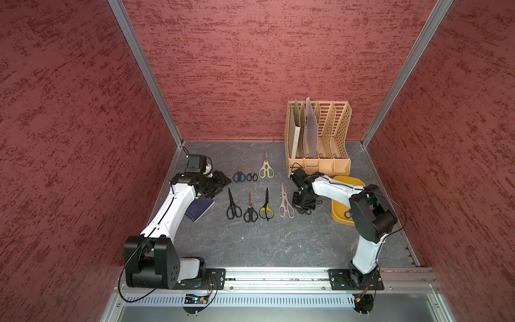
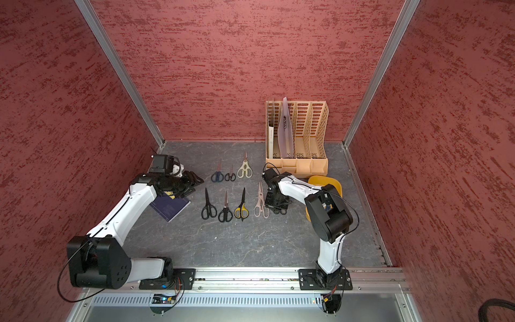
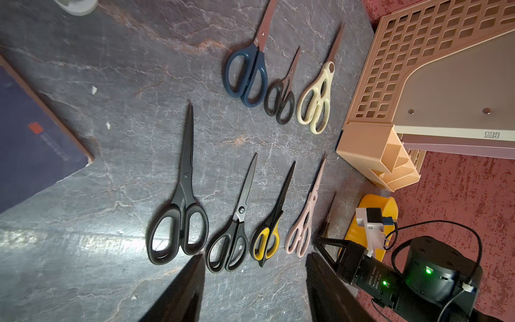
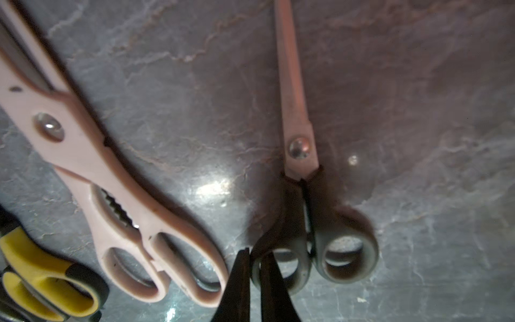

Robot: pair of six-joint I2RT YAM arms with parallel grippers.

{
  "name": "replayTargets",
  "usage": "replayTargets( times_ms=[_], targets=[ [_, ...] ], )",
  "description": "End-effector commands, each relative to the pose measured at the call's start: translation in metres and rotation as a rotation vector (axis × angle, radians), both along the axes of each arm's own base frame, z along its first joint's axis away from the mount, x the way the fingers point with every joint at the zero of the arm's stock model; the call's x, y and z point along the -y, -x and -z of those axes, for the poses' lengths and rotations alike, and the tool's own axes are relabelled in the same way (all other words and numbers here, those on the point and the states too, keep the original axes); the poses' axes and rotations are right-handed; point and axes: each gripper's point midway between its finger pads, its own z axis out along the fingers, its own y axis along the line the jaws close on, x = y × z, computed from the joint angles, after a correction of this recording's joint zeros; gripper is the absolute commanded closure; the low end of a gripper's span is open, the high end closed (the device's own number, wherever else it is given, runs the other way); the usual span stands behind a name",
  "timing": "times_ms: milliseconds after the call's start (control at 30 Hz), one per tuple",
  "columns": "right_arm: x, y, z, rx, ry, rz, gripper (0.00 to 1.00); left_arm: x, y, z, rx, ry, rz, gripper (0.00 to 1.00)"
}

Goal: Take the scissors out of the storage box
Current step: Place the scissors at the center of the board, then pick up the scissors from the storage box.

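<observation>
Noted the storage box (image 1: 337, 207) on the table (image 1: 278, 245), partly hidden under the right arm. Recorded one blue handle loop (image 1: 348, 214) inside its near end; cannot make out the rest of that pair. Found the right pincer (image 4: 253, 255) just to the robot's left of the storage box, pressed together on one handle loop of the grey-handled scissors (image 4: 298, 147); cannot tell whether that pair rests on the table or hangs just above it. Counted four pairs in a row farther left of the storage box, all outside it: beige scissors (image 1: 286, 205) just beside the clamped pair, then yellow-black scissors (image 1: 266, 209), black-handled scissors (image 1: 250, 210) and all-black scissors (image 1: 233, 207). Noted a dark blue notebook (image 1: 200, 210) well left of the storage box, under the left arm. Found the left pincer (image 1: 223, 181) beyond it, fingers apart, gripping nothing. Recorded three pairs left of the storage box's far end: cream scissors (image 1: 266, 168), small black scissors (image 1: 252, 176), blue-handled scissors (image 1: 239, 175). Noted the file organizer (image 1: 331, 164) just beyond the storage box.
</observation>
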Motion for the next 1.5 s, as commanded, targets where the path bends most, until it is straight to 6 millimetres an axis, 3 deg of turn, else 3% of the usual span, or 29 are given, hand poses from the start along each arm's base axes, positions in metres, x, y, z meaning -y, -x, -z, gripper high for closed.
replayTargets(
  times_ms=[0,167,267,433,533,700,833,1000,1167,1467],
  targets=[
    [-0.001,-0.01,-0.002,0.042,0.021,-0.025,0.99,-0.007,0.009,0.001,-0.002,-0.017,-0.005,0.38],
    [0.0,-0.011,-0.015,0.077,0.006,-0.014,0.85,-0.008,0.01,0.002,-0.005,-0.013,-0.009,0.38],
    [0.0,-0.017,-0.041,0.136,-0.009,-0.004,0.75,-0.006,0.008,0.0,0.003,-0.001,-0.009,0.38],
    [0.013,-0.025,-0.092,0.237,0.009,-0.017,0.68,0.003,-0.002,-0.005,0.042,0.034,0.01,0.38],
    [0.038,-0.025,-0.113,0.252,0.042,0.002,0.67,0.013,-0.007,-0.005,0.046,0.038,0.03,0.38],
    [0.108,-0.018,-0.125,0.214,0.115,0.072,0.65,0.039,-0.012,0.003,0.038,-0.004,0.102,0.38],
    [0.155,-0.01,-0.12,0.169,0.162,0.116,0.62,0.059,-0.017,0.009,0.035,-0.023,0.151,0.38],
    [0.199,0.005,-0.097,0.089,0.198,0.194,0.62,0.074,-0.018,0.017,0.022,-0.027,0.178,0.38],
    [0.215,0.019,-0.074,0.051,0.165,0.271,0.63,0.078,-0.017,0.025,-0.004,-0.029,0.18,0.38],
    [0.224,0.019,-0.031,0.029,0.131,0.306,0.67,0.078,-0.02,0.031,-0.03,-0.047,0.172,0.38]
  ],
)
